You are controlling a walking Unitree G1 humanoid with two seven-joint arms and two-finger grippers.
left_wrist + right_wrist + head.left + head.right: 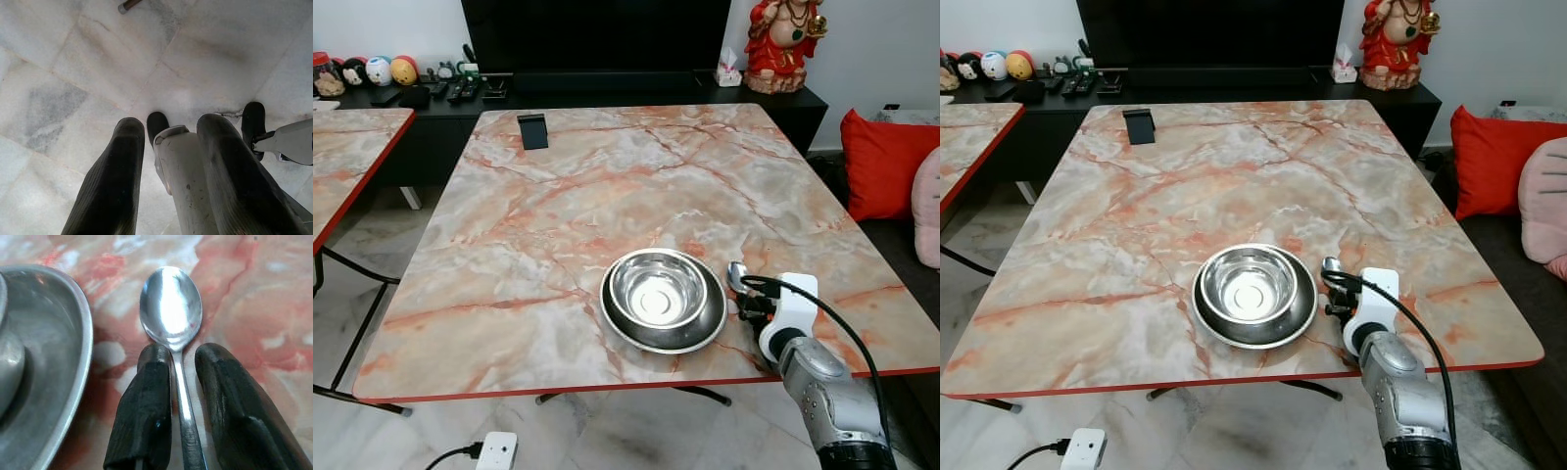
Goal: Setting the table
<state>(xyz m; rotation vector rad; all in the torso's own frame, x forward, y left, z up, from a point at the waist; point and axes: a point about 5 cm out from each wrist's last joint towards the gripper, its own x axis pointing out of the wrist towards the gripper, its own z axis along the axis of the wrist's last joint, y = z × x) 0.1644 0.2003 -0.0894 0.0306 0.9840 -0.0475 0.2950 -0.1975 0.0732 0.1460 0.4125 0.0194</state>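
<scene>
Right pincer [182,377] open around spoon [171,303] by plate [663,338] w/ bowl [657,286], near table [558,225] front edge; left pincer [168,181] spread.

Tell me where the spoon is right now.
The spoon lies on the marble table near its front edge, just right of the steel bowl, its handle between the right gripper fingers.

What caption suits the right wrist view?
Right pincer straddling a spoon handle on the marble table, beside a steel plate.

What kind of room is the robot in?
Probably a home's living and dining room: a marble-look table with a steel bowl on a plate, a big dark screen above a low cabinet, and red cushions.
</scene>
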